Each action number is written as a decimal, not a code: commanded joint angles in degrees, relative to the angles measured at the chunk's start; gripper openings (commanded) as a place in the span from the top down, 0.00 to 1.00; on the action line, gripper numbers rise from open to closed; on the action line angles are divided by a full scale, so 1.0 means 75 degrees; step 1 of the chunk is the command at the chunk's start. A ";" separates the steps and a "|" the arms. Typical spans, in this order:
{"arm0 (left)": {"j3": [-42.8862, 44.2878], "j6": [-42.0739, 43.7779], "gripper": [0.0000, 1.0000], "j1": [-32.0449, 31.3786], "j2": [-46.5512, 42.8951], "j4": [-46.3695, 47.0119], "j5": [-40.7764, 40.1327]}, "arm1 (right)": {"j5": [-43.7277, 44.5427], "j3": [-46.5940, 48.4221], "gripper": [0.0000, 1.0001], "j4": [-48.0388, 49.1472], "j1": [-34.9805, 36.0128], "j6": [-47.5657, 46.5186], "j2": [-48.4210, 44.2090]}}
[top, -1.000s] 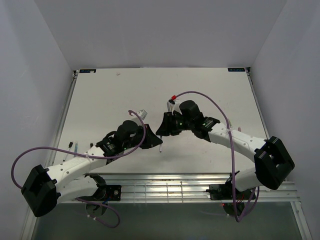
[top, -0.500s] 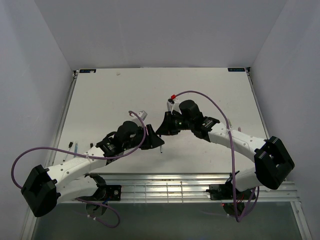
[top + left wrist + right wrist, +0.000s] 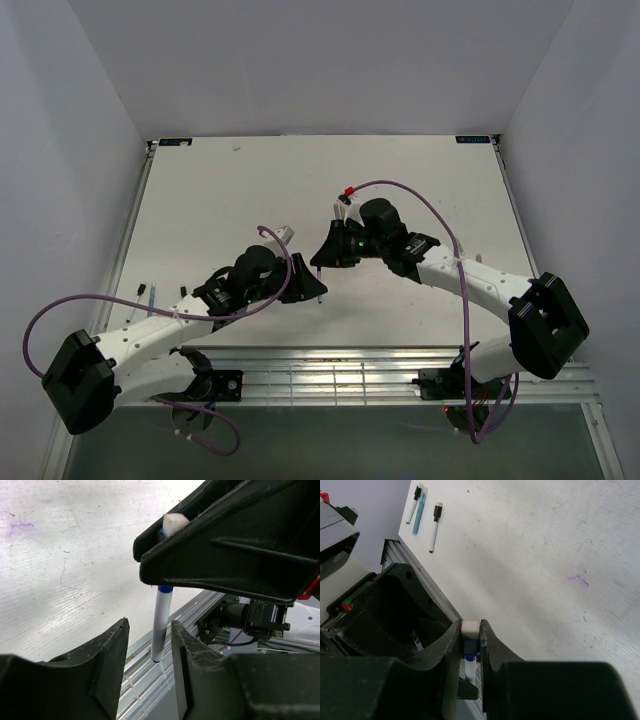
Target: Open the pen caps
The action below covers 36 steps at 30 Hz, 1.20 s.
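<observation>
**A:** What is the right gripper (image 3: 470,630) doing?

**B:** It is clenched on the top end of a pen (image 3: 161,625); the jaws pinch a white tip with a blue band under it; the white barrel hangs below, roughly upright, over the middle of the worktop (image 3: 250,190), nearer its near edge.

**A:** And the left gripper (image 3: 148,635)?

**B:** Released; its jaws stand apart on either side of the barrel's lower end; a gap shows on both sides, so it holds nothing.

**A:** Why hold the pen like that?

**B:** I judge it a two-armed pull; one arm anchors one end and the other takes the opposite end, so cap and barrel can be drawn apart along the pen's length; holding it in the air leaves both ends reachable. Whether the pinched blue-and-white end is the cap itself I cannot tell; the jaws hide most of it.

**A:** So the left should close next?

**B:** Probably; it is lined up round the barrel; it would need to close squarely, or the thin barrel could swing or slip.

**A:** And the counts?

**B:** Two grippers with one pen between them; three spare pens (image 3: 419,512) lie side by side near the worktop's left edge, toward its near left corner; two are white with black caps (image 3: 438,512) on, and one is blue; I can make out no loose cap.
</observation>
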 commanded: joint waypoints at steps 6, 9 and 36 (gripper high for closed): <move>-0.0020 0.0043 0.60 -0.0026 0.0155 0.0412 0.0272 | -0.0103 0.0133 0.92 0.0532 -0.0017 0.0281 -0.0100; -0.0078 0.0043 0.67 -0.0026 0.0167 0.0412 0.0307 | -0.0162 0.0133 0.92 0.0603 -0.0029 0.0316 -0.0064; -0.1414 -0.0671 1.00 -0.0319 -0.1051 0.0682 0.0589 | 0.0356 0.3034 0.92 0.0006 -0.2840 0.0047 0.1423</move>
